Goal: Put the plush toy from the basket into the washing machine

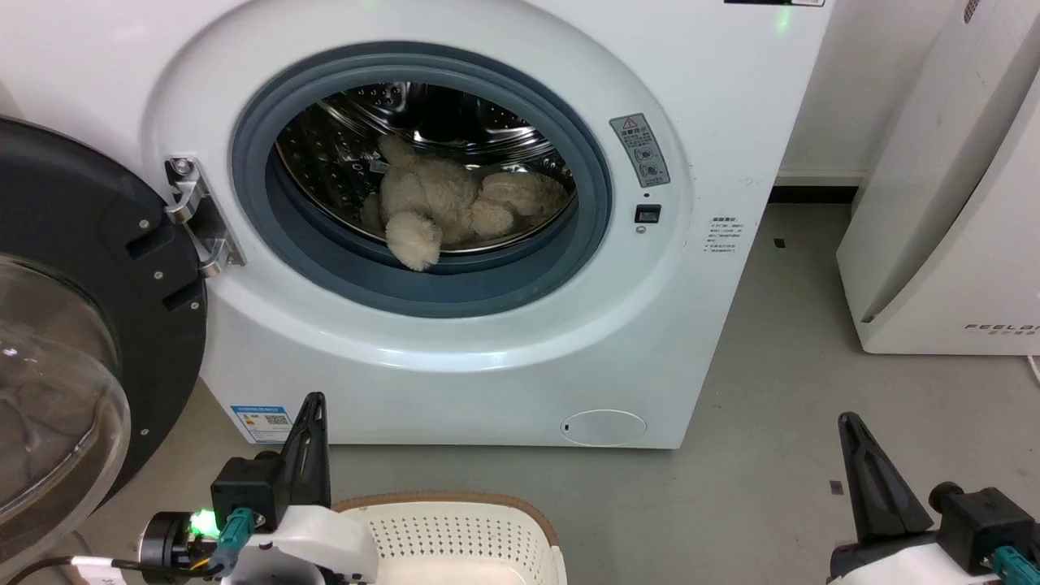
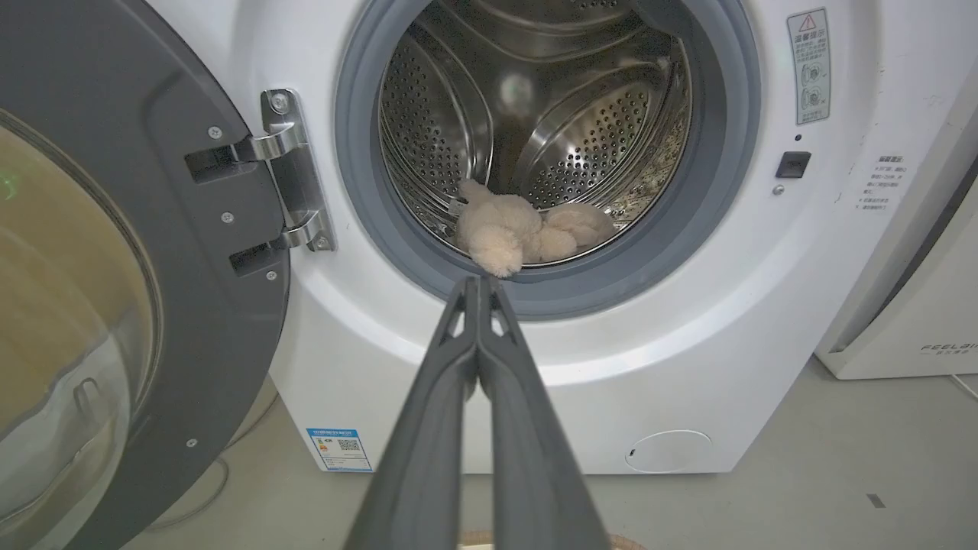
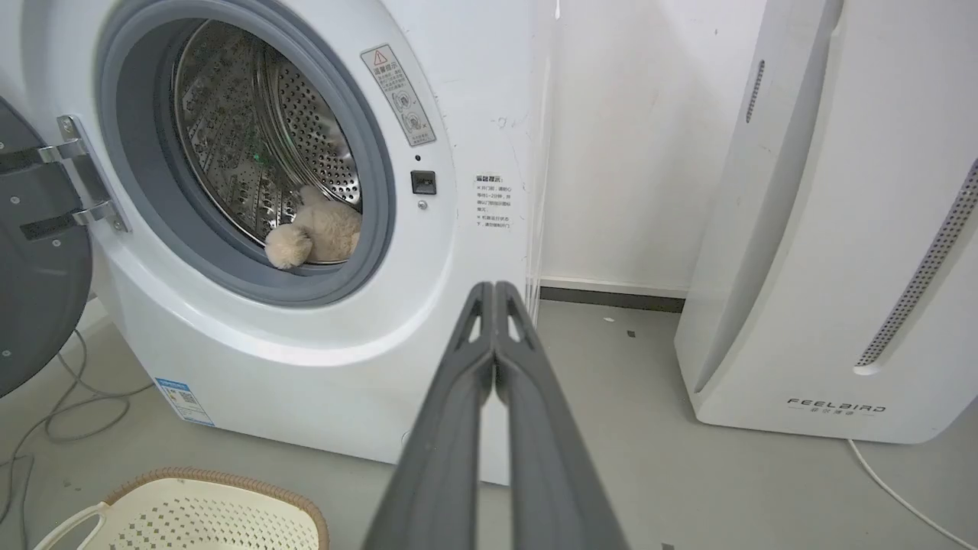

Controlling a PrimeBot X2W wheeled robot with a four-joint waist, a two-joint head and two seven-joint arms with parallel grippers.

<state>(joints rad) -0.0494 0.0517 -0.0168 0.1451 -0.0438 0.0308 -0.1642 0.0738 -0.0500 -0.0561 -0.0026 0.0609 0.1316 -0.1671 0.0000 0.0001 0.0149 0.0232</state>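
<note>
far left, the glass door (image 1: pixel 89 268) hangs wide open on its hinge. your left gripper (image 2: pixel 480 283) is clenched tight, fingers pressed together with nothing between them, aimed at the port from low down. the basket (image 1: pixel 455 528) sits on the floor just beside it, in front of the washing machine (image 1: pixel 487 341). the plush toy (image 1: pixel 455 203) is lying in the steel drum (image 1: pixel 341 154), one fluffy limb poking out at the front lip by the grey gasket (image 1: pixel 455 284). your right gripper (image 3: pixel 495 286) is pinched closed on nothing too. the white feelbird appliance (image 1: pixel 951 227) stands far right.
</note>
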